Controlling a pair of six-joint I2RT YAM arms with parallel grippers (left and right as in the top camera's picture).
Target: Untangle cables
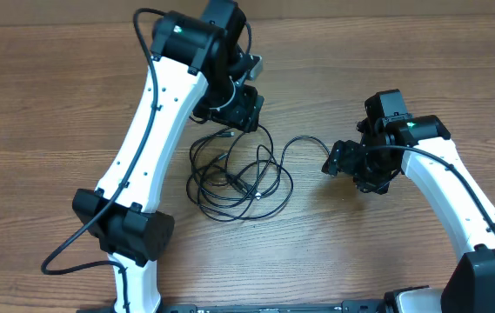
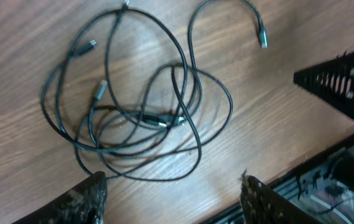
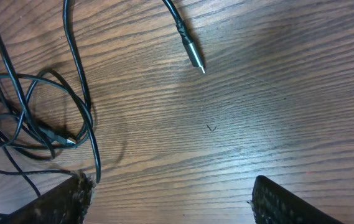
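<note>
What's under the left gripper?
Left wrist view: the cables lie tangled on the table just ahead of the open left gripper, which holds nothing. Overhead, the gripper body covers the tangle's top edge, so any cord directly beneath it is hidden.

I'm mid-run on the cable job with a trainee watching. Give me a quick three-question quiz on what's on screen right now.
1. True or false: the right end effector is clamped on the loose plug.
2. Where does the tangle of cables lie? A) flat on the table; B) draped over the table edge; C) lifted into the air.
3. In the overhead view, which end effector is closer to the tangle?
Key: 1 false: it is open and the plug lies free on the wood. 2 A. 3 the left end effector.
</note>
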